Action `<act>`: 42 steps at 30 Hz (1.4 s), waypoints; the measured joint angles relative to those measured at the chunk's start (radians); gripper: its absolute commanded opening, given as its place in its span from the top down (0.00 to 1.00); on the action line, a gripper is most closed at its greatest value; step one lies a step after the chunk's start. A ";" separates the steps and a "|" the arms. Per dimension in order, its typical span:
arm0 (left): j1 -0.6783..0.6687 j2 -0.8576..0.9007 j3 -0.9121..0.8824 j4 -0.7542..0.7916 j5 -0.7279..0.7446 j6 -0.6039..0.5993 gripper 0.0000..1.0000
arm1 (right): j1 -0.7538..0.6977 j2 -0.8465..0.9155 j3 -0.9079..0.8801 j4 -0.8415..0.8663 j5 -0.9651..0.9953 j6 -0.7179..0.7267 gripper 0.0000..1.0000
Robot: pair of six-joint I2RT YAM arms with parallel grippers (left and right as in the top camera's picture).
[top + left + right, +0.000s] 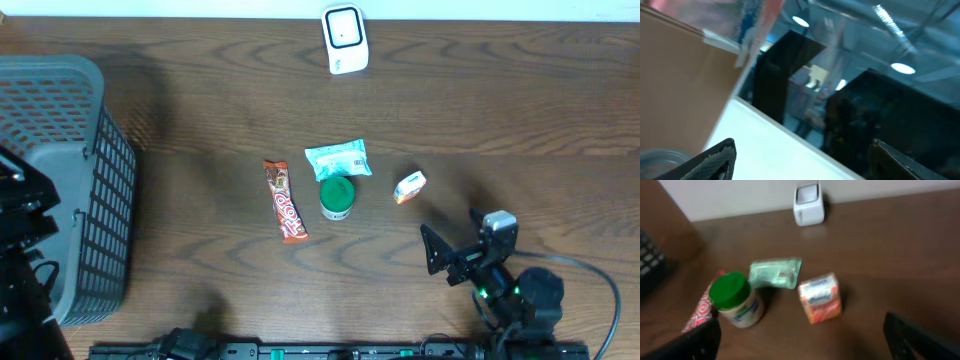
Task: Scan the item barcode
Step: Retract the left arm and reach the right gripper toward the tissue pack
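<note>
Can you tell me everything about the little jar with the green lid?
The jar is small and round, with a green lid and a pale body wearing a blurry label. It looks like plastic. It stands upright, lid on, near the middle of the wooden table. A green packet lies right behind it, maybe touching. Nothing grips it.

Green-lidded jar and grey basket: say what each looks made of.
Green-lidded jar: probably plastic, smooth matte green lid, pale body under a printed label; glass can't be ruled out. Grey basket: moulded plastic, matte, judging by its uniform grey lattice walls and rounded rim.
</note>
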 measured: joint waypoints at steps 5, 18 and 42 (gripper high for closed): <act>0.000 0.009 -0.001 -0.002 -0.029 0.071 0.16 | 0.000 0.340 0.351 -0.321 0.004 -0.010 0.01; 0.000 0.010 -0.002 -0.092 -0.088 0.163 0.15 | 0.000 1.170 1.203 -0.954 -0.048 -0.146 0.23; 0.000 0.009 -0.002 -0.113 -0.100 0.149 0.15 | 0.144 1.581 1.214 -0.874 0.159 0.958 0.15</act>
